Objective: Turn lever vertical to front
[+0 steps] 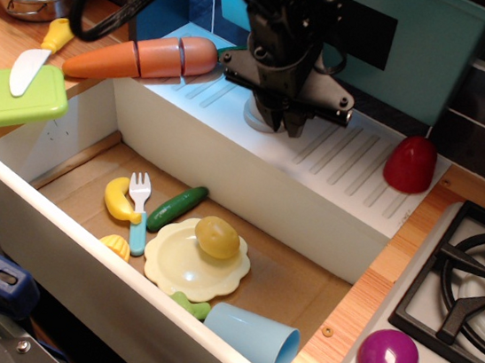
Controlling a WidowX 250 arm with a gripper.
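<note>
lever: hidden behind gripper, direction and long axis can't tell
tap column (pixel 255 119): on white drainboard (pixel 351 169), 12 o'clock of sink
gripper (pixel 282 115): pointing down over tap, jaw opening can't tell
arm: enters from 12 o'clock

The short light grey plastic lever on the upright grey toy tap column is almost wholly hidden behind the black gripper (pixel 279 119) that hangs over it, so its pose cannot be told. Only the column's flared round base (pixel 255 120) shows, a pale sliver at the gripper's lower left, standing on the white ribbed drainboard behind the sink basin.
</note>
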